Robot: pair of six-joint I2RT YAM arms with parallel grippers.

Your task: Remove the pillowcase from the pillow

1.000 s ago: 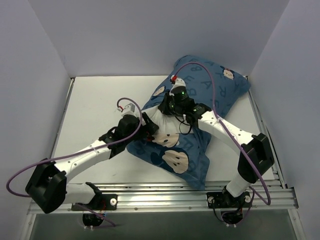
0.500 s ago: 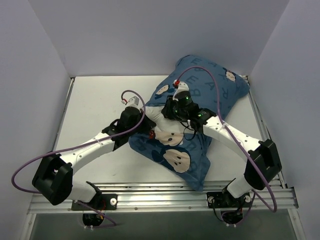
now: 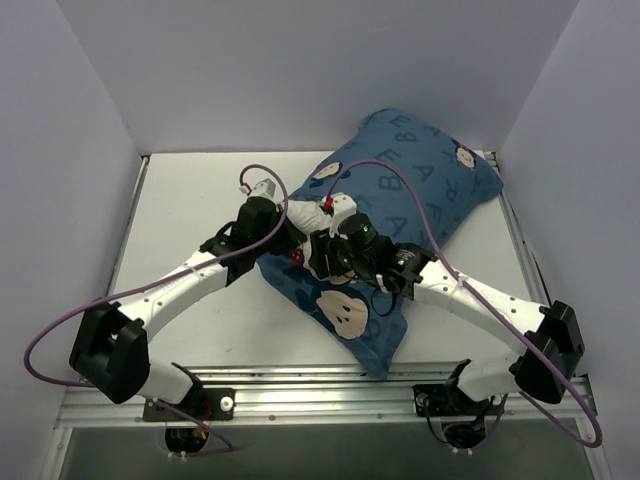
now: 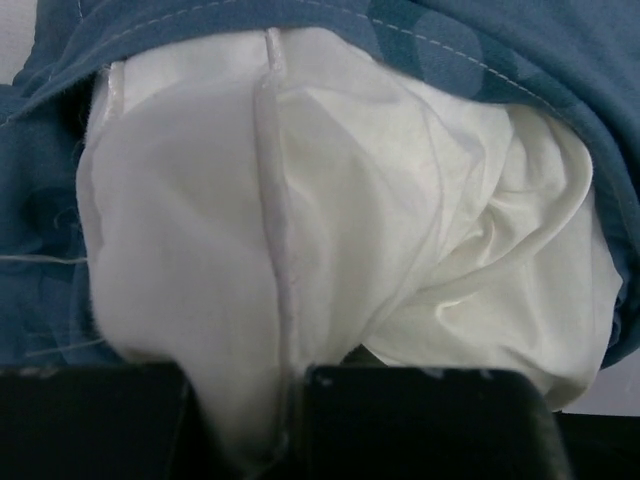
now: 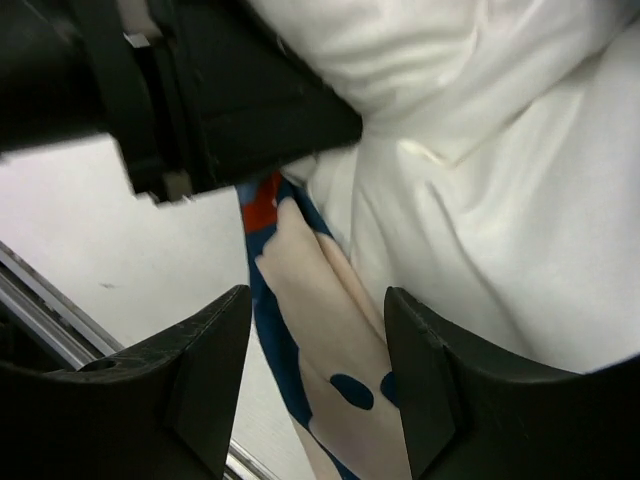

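Observation:
The blue printed pillowcase (image 3: 420, 190) lies across the table's right half, and a white corner of the pillow (image 3: 303, 218) sticks out of its left end. My left gripper (image 3: 292, 238) is shut on that corner. In the left wrist view the white cloth and its seam (image 4: 272, 250) are pinched at my left gripper (image 4: 245, 405), with the pillowcase (image 4: 480, 40) bunched behind. My right gripper (image 5: 315, 345) stands open just beside it. A fold of the pillowcase (image 5: 310, 290) with a mouse face lies between its fingers (image 5: 200, 370), untouched. White pillow (image 5: 500, 200) fills the right wrist view's right side.
White table surface (image 3: 190, 210) extends to the left of the pillow. Pale walls close in the back and both sides. A metal rail (image 3: 300, 400) runs along the near edge by the arm bases. Purple cables loop over both arms.
My left gripper closed on the pillow's white corner. My right gripper opened, letting go, and drew nearer. The pillowcase's far end stayed near the rear right corner.

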